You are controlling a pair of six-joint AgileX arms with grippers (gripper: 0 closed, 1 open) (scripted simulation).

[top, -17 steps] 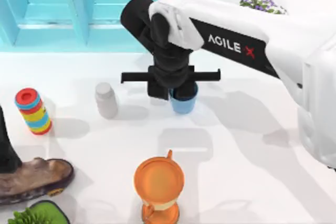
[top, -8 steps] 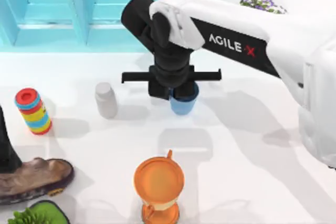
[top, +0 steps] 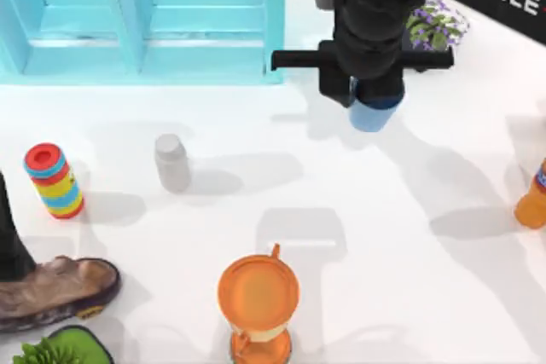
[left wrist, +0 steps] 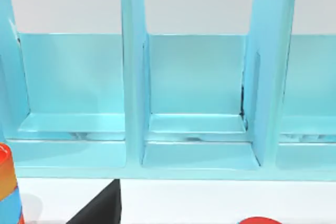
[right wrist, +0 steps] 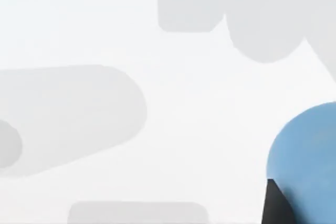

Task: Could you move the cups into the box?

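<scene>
My right gripper point(top: 368, 91) is shut on the plain blue cup point(top: 373, 113) and holds it raised over the back of the table, just right of the turquoise box point(top: 136, 19). In the right wrist view the blue cup point(right wrist: 307, 153) hangs over the white table with a dark fingertip point(right wrist: 273, 203) against it. The box has open compartments split by upright dividers, and the left wrist view looks straight at the box point(left wrist: 197, 129). My left arm point(top: 8, 232) stays parked at the table's left edge.
A white capped bottle point(top: 172, 162) stands left of centre and an orange hourglass item point(top: 258, 300) at the front. A striped ring stack point(top: 54, 181), a brown shoe point(top: 55, 291) and a green plant point(top: 64, 349) sit left. Purple flowers point(top: 437, 23) and an orange bottle point(top: 533, 198) are at right.
My right gripper has lifted the blue cup off the table's middle and carried it back and to the right, near the box's right end. The left arm has not moved.
</scene>
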